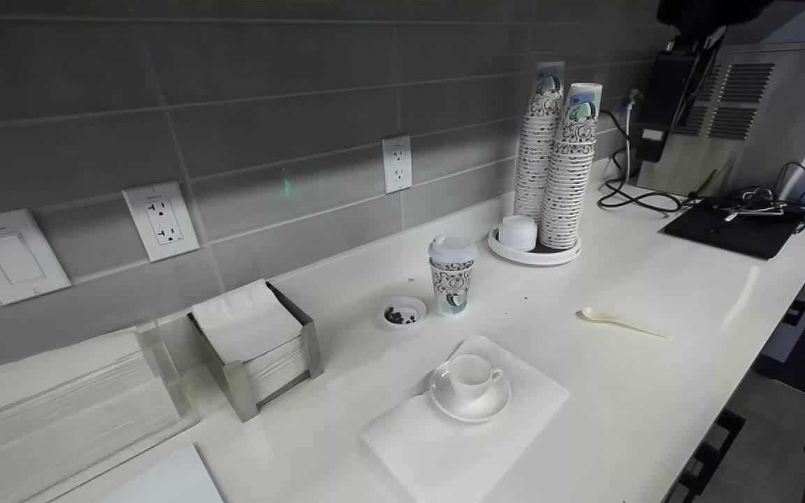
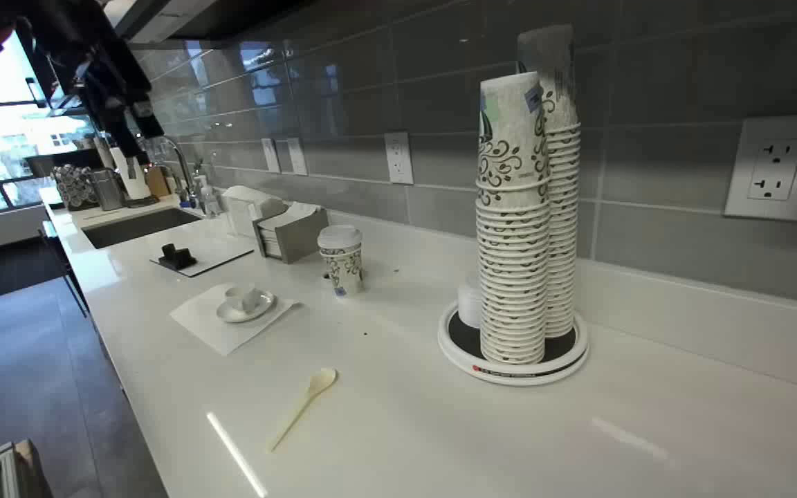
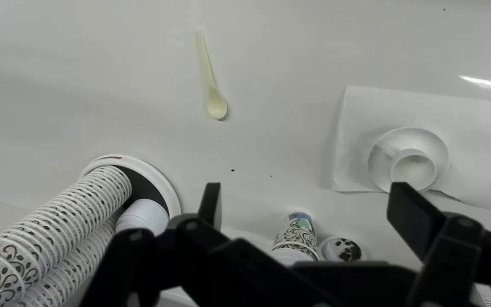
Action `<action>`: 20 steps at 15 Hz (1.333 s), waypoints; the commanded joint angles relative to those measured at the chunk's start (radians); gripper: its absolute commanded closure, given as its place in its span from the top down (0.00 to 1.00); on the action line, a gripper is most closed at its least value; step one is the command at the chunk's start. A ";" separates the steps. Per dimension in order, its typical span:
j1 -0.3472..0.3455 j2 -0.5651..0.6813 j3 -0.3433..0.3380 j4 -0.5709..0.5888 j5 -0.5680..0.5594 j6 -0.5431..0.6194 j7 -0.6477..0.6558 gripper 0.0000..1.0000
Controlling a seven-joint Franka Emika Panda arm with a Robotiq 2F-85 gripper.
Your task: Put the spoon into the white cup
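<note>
Gripper [image 3: 306,194] has its jaws wide apart, nothing in hold. It's up above the counter [image 3: 271,128], pointing down. Paper cup [image 1: 453,283] shows between the jaws in wrist view, but it stands on the counter, well below them.

Spoon [image 3: 210,79]: flat on the counter, bowl end toward the tiled wall [image 1: 305,161], handle end toward the front edge. Outside the white cup [image 3: 414,172], well apart from it.

White cup is upright on its saucer [image 3: 433,143], saucer on a white paper sheet [image 3: 484,132]; same in both exterior views.

Rest: paper cup is lidded, upright, near the wall, small dish [image 3: 330,251] with dark bits just beside it. Two tall cup stacks [image 1: 570,181] on a round tray [image 1: 535,259], short white pile [image 1: 518,234] beside them, can't tell what. Napkin holder [image 1: 240,391] near the wall, loaded. Outlets [image 1: 397,164] on the wall.
</note>
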 commanded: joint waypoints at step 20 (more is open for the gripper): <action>0.037 0.015 -0.052 -0.028 -0.026 0.066 -0.052 1.00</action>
